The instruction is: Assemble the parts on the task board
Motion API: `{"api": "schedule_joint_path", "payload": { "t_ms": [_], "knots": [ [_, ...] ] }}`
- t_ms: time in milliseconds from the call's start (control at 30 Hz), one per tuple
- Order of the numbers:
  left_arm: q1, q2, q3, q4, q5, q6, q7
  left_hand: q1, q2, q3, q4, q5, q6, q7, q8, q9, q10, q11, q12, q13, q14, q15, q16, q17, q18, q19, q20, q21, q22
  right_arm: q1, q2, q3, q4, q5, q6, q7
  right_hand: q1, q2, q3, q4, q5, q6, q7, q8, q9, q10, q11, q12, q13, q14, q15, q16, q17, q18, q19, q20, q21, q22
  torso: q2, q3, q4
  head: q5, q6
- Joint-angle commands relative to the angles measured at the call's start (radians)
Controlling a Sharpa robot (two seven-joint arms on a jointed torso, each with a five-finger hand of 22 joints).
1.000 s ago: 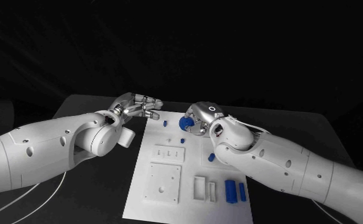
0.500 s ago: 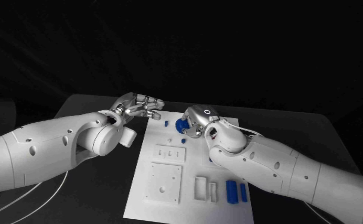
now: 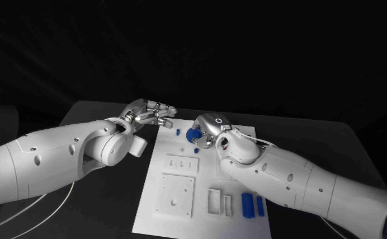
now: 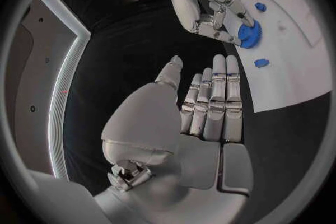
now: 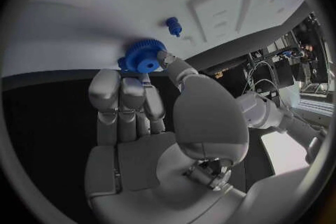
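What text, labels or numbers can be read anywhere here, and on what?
None legible.
Right hand, holding the blue gear: a small white ring mark on its back, a symbol, not text.
Task board: raised white blocks and slots, no print visible.
Left hand and both arms: only small dark dots, no lettering.
Blue parts: plain.

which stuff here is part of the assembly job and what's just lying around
Job: task board; blue gear held by the right hand; small blue peg; blue blocks; left hand, holding nothing.
Lying about: black table, nothing loose on it.
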Motion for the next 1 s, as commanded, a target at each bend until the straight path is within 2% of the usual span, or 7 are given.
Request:
{"api": "schedule_joint_path", "payload": {
  "t_ms": [33, 133, 267, 367, 467, 600, 1000],
  "knots": [
    [0.001, 0.003, 0.001, 0.001, -0.003, 0.011, 0.004, -0.005, -0.005, 0.003, 0.001, -0.003, -0.004, 0.002, 0.004, 0.001, -0.007, -0.001, 0.001, 0.001, -0.005, 0.0, 0.004, -0.001, -0.007, -0.008, -0.002, 0.003, -0.001, -0.001, 0.005, 0.0, -0.005, -0.007, 0.005, 0.01, 0.007, -0.001, -0.004, 0.008, -0.015, -0.002, 0.003, 0.004, 0.0, -0.002, -0.005, -0.006, 0.085, 0.0, -0.007, -0.005, -0.002, -0.015, 0.06, -0.01, -0.002, 0.036, 0.0, 0.0003, -0.0018, 0.002, 0.0],
    [0.001, 0.003, 0.001, 0.001, -0.003, 0.012, 0.003, -0.005, -0.005, 0.003, 0.001, -0.003, -0.005, 0.002, 0.004, 0.001, -0.007, -0.001, 0.001, 0.001, -0.005, 0.0, 0.004, -0.001, -0.007, -0.008, -0.002, 0.004, -0.002, -0.001, 0.009, 0.0, -0.013, 0.003, 0.008, 0.01, -0.005, -0.006, -0.016, 0.032, -0.066, -0.021, 0.006, 0.004, -0.001, -0.004, -0.003, -0.011, 0.082, -0.001, -0.006, -0.008, -0.004, -0.014, 0.06, -0.009, -0.006, 0.034, 0.0, 0.0003, -0.0021, 0.002, 0.001],
    [0.001, 0.004, 0.001, 0.001, -0.003, 0.012, 0.003, -0.005, -0.005, 0.002, 0.001, -0.003, -0.006, 0.003, 0.003, 0.001, -0.008, 0.0, 0.001, 0.001, -0.005, 0.0, 0.004, -0.001, -0.007, -0.008, -0.002, 0.005, -0.003, -0.001, 0.012, -0.001, -0.023, 0.019, 0.017, 0.009, -0.05, -0.016, -0.024, 0.12, -0.181, -0.038, 0.005, 0.004, -0.001, -0.008, -0.005, -0.018, 0.078, -0.001, -0.007, -0.012, -0.005, -0.01, 0.06, -0.01, -0.01, 0.031, 0.0, 0.0006, -0.0021, 0.002, 0.0],
    [0.001, 0.004, 0.001, 0.0, -0.003, 0.013, 0.002, -0.005, -0.005, 0.002, 0.001, -0.003, -0.006, 0.003, 0.003, 0.001, -0.008, 0.0, 0.001, 0.001, -0.005, 0.0, 0.004, -0.001, -0.007, -0.008, -0.002, 0.005, -0.003, -0.001, 0.012, -0.001, -0.029, 0.031, 0.023, 0.007, -0.095, -0.033, -0.001, 0.182, -0.217, -0.049, 0.007, 0.004, 0.0, -0.01, -0.005, -0.022, 0.076, -0.002, -0.008, -0.014, -0.003, -0.008, 0.061, -0.011, -0.011, 0.029, 0.0, 0.0011, -0.0028, 0.001, -0.001],
    [0.001, 0.005, 0.001, -0.002, -0.003, 0.013, 0.001, -0.006, -0.004, 0.002, 0.002, -0.003, -0.007, 0.003, 0.004, 0.001, -0.009, 0.0, 0.001, 0.001, -0.005, 0.0, 0.004, -0.001, -0.007, -0.008, -0.002, 0.005, -0.003, -0.001, 0.012, -0.001, -0.033, 0.041, 0.031, 0.005, -0.121, -0.052, 0.002, 0.203, -0.222, -0.054, 0.007, 0.005, 0.0, -0.011, -0.006, -0.023, 0.076, -0.003, -0.01, -0.016, -0.002, -0.009, 0.061, -0.013, -0.011, 0.028, 0.0, 0.0012, -0.0036, 0.002, 0.0],
    [0.001, 0.006, 0.001, -0.003, -0.003, 0.014, 0.001, -0.007, -0.004, 0.002, 0.003, -0.003, -0.007, 0.003, 0.004, 0.001, -0.009, 0.0, 0.001, 0.001, -0.005, 0.0, 0.004, -0.001, -0.007, -0.008, -0.002, 0.005, -0.003, -0.001, 0.011, -0.001, -0.035, 0.05, 0.04, 0.002, -0.137, -0.054, 0.001, 0.23, -0.222, -0.058, 0.006, 0.006, 0.0, -0.01, -0.008, -0.025, 0.077, -0.002, -0.011, -0.017, 0.004, -0.011, 0.061, -0.016, -0.01, 0.026, 0.0, 0.0018, -0.0035, 0.001, -0.001],
    [0.001, 0.004, 0.001, -0.009, -0.004, 0.016, -0.002, -0.006, -0.006, 0.002, 0.002, -0.004, -0.01, 0.004, 0.004, 0.001, -0.013, 0.001, 0.001, 0.001, -0.005, 0.0, 0.004, -0.001, -0.006, -0.008, -0.001, 0.005, -0.004, -0.004, -0.012, -0.001, -0.021, 0.057, 0.046, -0.006, -0.138, -0.052, 0.016, 0.226, -0.222, -0.057, 0.006, 0.005, 0.0, -0.01, -0.008, -0.026, 0.079, -0.001, -0.011, -0.022, 0.007, -0.012, 0.06, -0.016, -0.012, 0.024, 0.0, 0.0023, -0.0035, 0.0, -0.001]
  ]
}}
